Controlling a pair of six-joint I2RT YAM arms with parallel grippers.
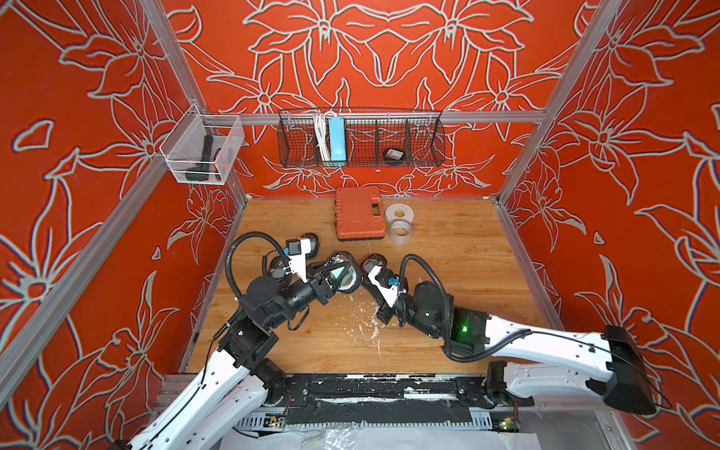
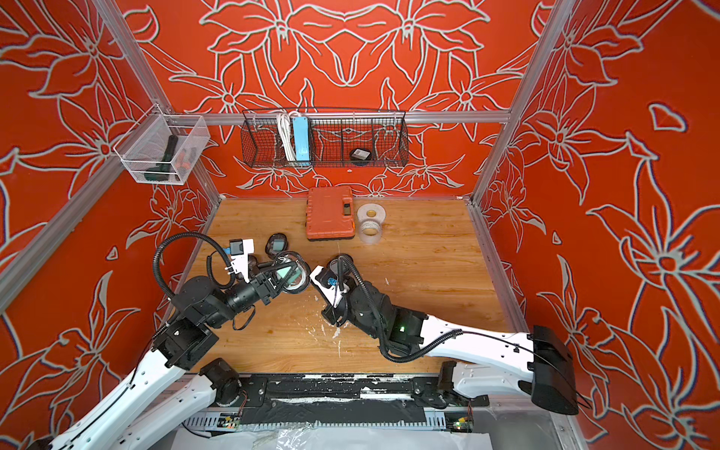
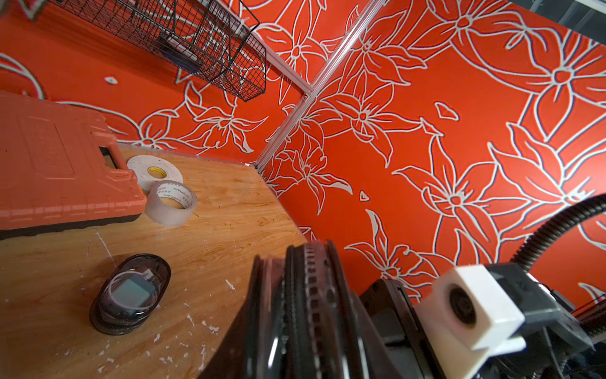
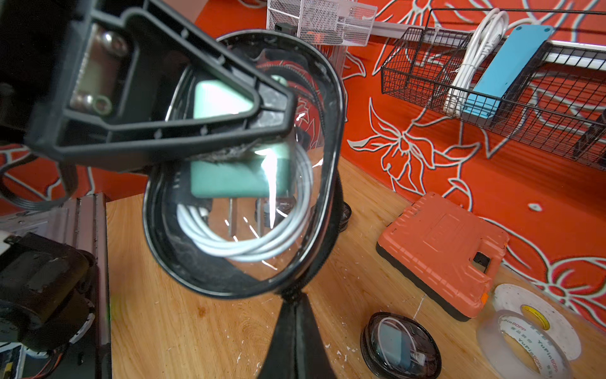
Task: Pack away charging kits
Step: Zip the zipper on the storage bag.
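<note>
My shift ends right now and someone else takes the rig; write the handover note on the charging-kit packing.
Left claw: shut on an oval black-rimmed clear-faced pouch, held above the wooden table; teal cube plug and coiled white cable inside.
Right claw: shut on that pouch's zip rim.
Done: three more such pouches lie on the table; that one and another show plug and cable inside, the third is mostly hidden under the left wrist.
Left to do: the held pouch's zip state cannot be told; probably finish zipping, then set it down.
</note>
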